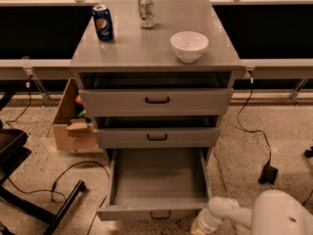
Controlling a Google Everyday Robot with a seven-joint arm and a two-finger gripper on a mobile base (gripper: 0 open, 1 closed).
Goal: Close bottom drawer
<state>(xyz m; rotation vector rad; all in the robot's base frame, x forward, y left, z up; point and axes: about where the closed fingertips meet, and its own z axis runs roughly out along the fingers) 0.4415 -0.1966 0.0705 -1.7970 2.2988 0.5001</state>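
Our gripper (pixel 199 226) sits at the bottom edge of the view, just right of the bottom drawer's front, low near the floor; whether it is spread or pressed together we cannot tell. The bottom drawer (pixel 159 180) stands pulled far out from the cabinet (pixel 156 53), under the middle drawer (pixel 157 137).

We judge the main risk to be a push landing on the right corner rather than near the small handle (pixel 160 214): that could skew the tray in its rails and jam it, or let us slide off the front. A hard shove might also shake the cabinet top, where a white bowl (pixel 189 45) and two cans stand.

The drawer's tray looks empty, as does the bowl. The cardboard box (pixel 73 126) beside the cabinet holds a few items we cannot identify.
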